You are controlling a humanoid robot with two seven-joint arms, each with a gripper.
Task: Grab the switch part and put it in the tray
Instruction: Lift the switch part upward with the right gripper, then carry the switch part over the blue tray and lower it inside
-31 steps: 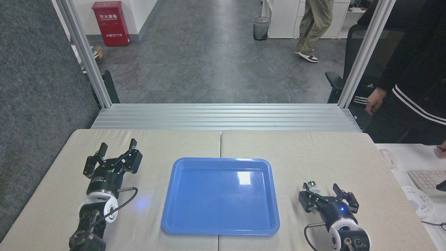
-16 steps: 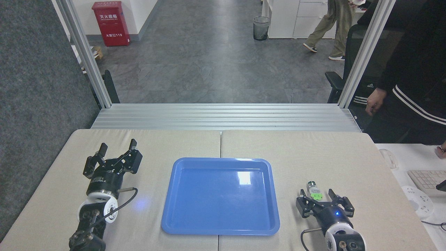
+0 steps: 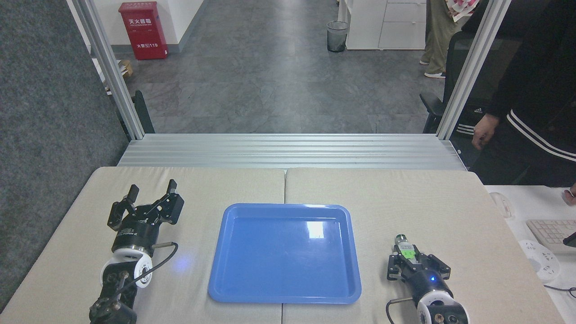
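Fingers (image 3: pixel 418 260) of the right gripper (image 3: pixel 410 261) are closed around the switch part (image 3: pixel 406 250), which lies on the tabletop (image 3: pixel 405 202) just right of the tray (image 3: pixel 285 253). Left gripper (image 3: pixel 152 192) rests left of the tray, its fingers spread open and holding nothing.

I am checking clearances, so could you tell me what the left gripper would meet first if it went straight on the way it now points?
Probably nothing: the left gripper points toward the table's far edge, and that stretch looks bare.
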